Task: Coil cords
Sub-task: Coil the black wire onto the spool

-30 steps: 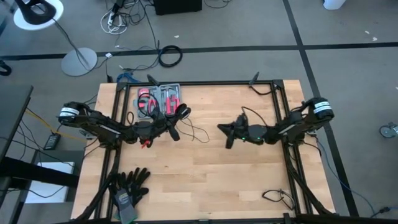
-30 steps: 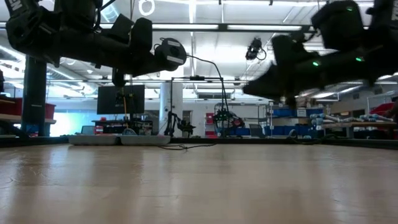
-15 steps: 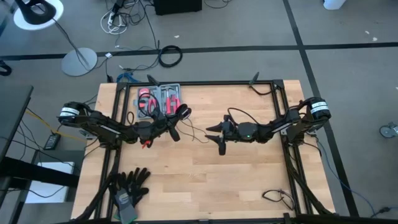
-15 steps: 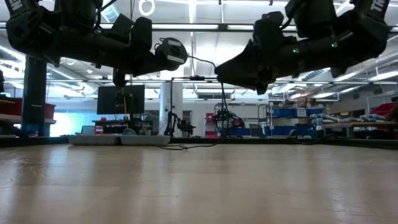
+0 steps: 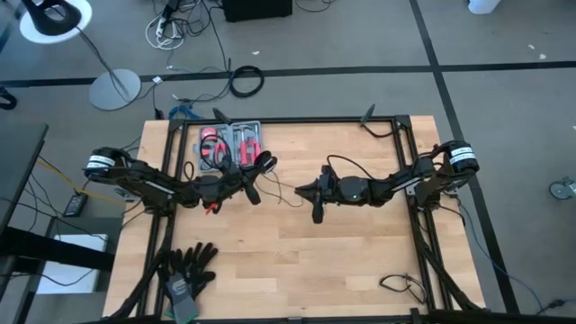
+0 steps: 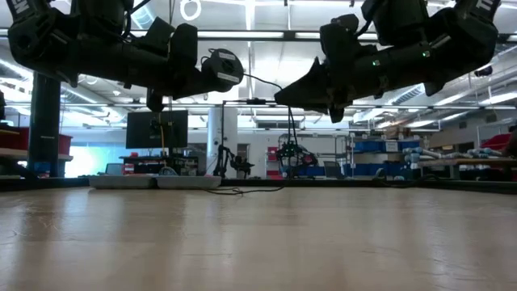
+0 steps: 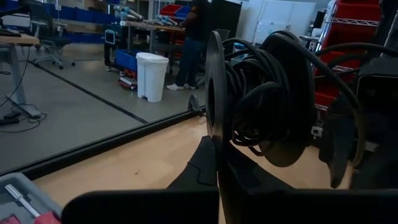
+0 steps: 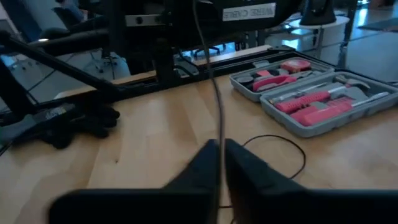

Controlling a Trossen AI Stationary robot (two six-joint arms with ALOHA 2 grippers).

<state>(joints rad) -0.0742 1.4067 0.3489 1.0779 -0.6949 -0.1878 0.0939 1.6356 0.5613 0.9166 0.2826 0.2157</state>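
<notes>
My left gripper (image 5: 255, 176) is clamped on a flat round spool (image 7: 258, 106) with black cord (image 8: 216, 118) wound on it, held up above the table (image 5: 351, 252) beside the open tool case (image 5: 229, 144). My right gripper (image 8: 220, 163) is closing on the loose strand at mid-table, where it runs slack between the fingers.

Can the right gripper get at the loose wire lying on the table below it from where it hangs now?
Probably yes. The right gripper hangs over bare wood mid-table, fingers nearly shut around the thin wire. The slack loop lies just ahead of it, nothing between; the tool case sits farther off.
</notes>
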